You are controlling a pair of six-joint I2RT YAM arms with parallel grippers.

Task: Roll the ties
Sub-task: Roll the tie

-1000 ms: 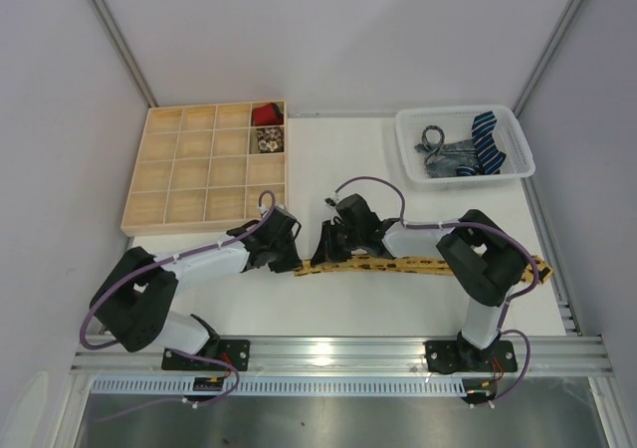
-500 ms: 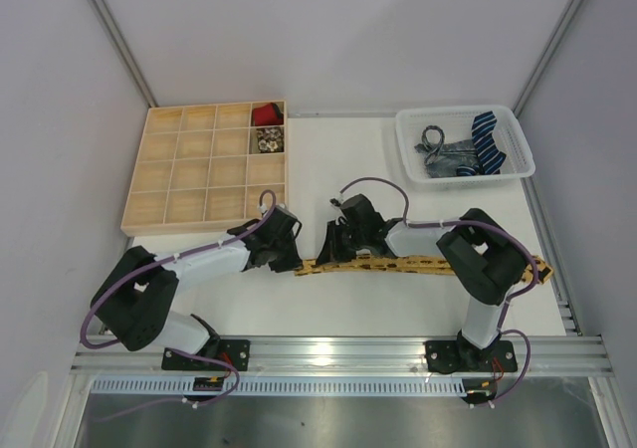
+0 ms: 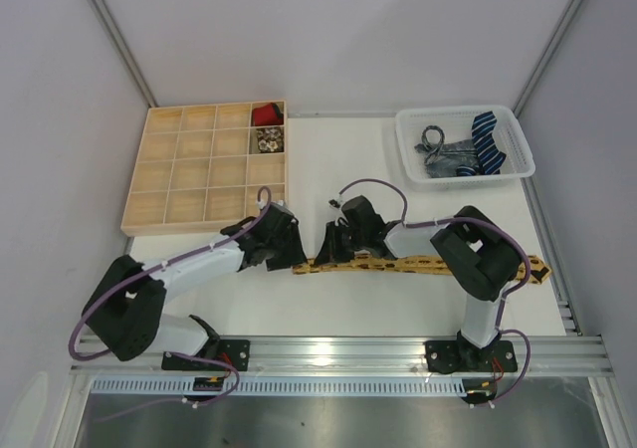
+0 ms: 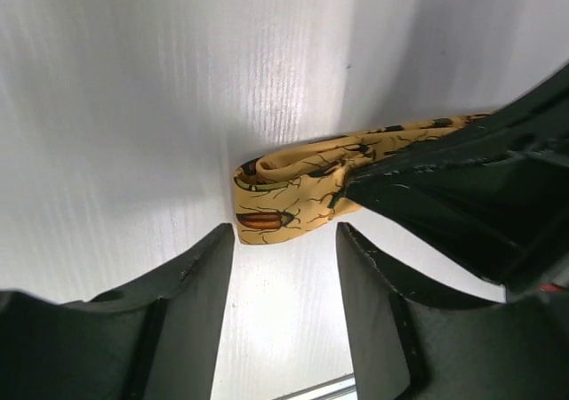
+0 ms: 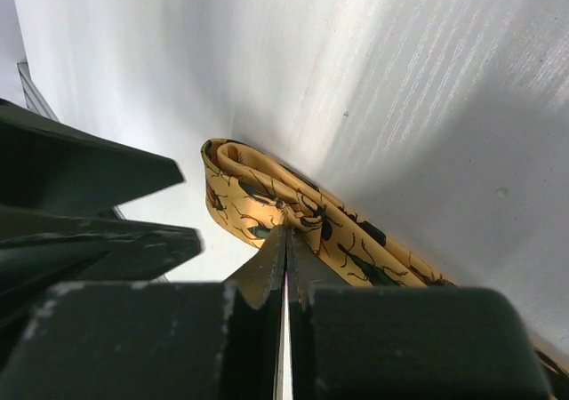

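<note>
One fold in, the mustard tie [image 3: 413,263] lies stretched across the table, starting off the near right corner of the wooden tray [image 3: 169,174] and running away to the tray's right. I see the left gripper [image 4: 284,233] has just let go: its jaws now stand spread either side of the doubled-over tip, touching nothing. The right gripper [image 5: 286,233], fingertips pressed together, bears down on the cloth just behind that fold. A second ago the left jaws sat narrower about the tip. The tie itself has not shifted; the fold holds under the right gripper, so I judge rolling can proceed.
</note>
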